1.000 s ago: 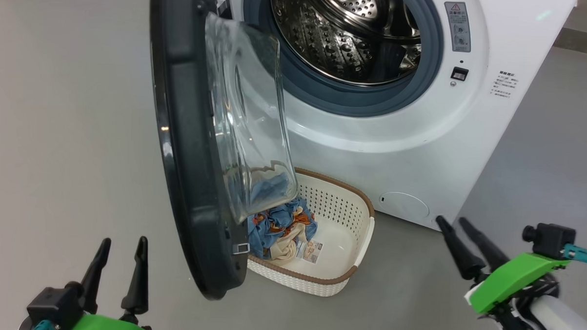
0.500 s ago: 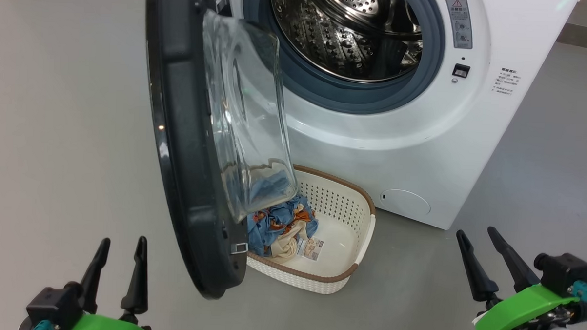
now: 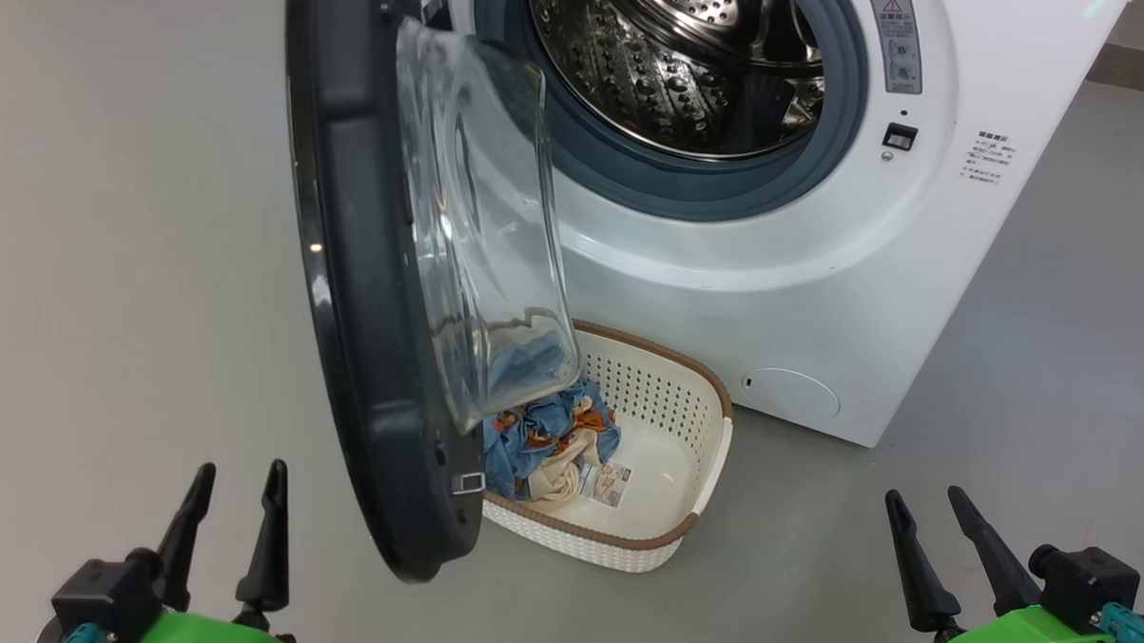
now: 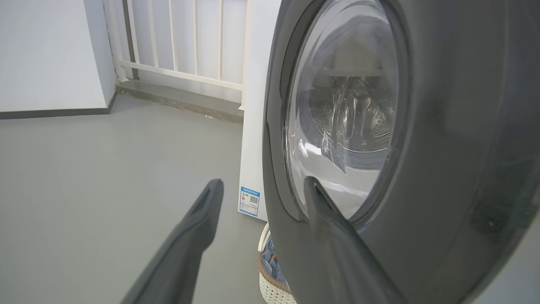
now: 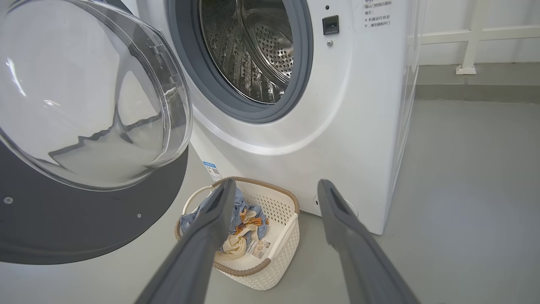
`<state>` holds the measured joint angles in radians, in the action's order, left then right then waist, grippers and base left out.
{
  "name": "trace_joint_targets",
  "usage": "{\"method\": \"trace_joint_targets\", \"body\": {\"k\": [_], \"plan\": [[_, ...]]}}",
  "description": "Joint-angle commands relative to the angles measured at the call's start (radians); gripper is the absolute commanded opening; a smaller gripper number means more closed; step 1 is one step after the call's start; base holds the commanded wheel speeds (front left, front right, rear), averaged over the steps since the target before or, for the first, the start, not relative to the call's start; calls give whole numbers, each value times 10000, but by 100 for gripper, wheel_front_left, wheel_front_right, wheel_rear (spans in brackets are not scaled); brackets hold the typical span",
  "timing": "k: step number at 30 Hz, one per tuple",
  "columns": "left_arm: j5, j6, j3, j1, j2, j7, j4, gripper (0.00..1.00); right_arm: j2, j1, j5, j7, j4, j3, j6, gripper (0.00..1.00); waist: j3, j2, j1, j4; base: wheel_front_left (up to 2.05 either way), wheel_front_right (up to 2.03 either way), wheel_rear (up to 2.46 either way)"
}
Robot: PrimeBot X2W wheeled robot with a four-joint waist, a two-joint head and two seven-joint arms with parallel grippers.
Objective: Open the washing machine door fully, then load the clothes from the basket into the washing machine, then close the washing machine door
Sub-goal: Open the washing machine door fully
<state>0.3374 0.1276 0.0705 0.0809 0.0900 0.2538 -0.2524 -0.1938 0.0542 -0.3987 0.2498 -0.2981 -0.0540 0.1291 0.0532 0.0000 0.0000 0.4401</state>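
The white washing machine stands ahead with its steel drum exposed. The washing machine door hangs swung out to the left, edge-on to me, its glass bowl over the basket's left end. The cream basket sits on the floor against the machine, with the blue, orange and cream clothes bundled in its left half. My left gripper is open, low and left of the door's outer face. Open too, my right gripper hovers right of the basket, pointing at the machine's lower front.
Bare grey floor spreads left of the door and right of the machine. A white railing on a low ledge and a white wall stand behind the machine. A round cap sits low on the machine's front.
My right gripper has drawn back from the machine's lower front, down and to the right in the head view. The head view shifted slightly. Left gripper, door and basket are unchanged.
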Motion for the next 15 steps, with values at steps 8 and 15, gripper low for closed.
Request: {"method": "trace_joint_targets", "body": {"k": [8,15], "plan": [[403,31,-579,377,52,80,977,0,-29,-99,216,120,280,-111,16,100,-53,0,0,7,0,0,0],[792,31,-984,732,-168,80,3571,0,-18,-147,286,120,386,-43,16,100,-84,0,0,30,0,0,0]]}}
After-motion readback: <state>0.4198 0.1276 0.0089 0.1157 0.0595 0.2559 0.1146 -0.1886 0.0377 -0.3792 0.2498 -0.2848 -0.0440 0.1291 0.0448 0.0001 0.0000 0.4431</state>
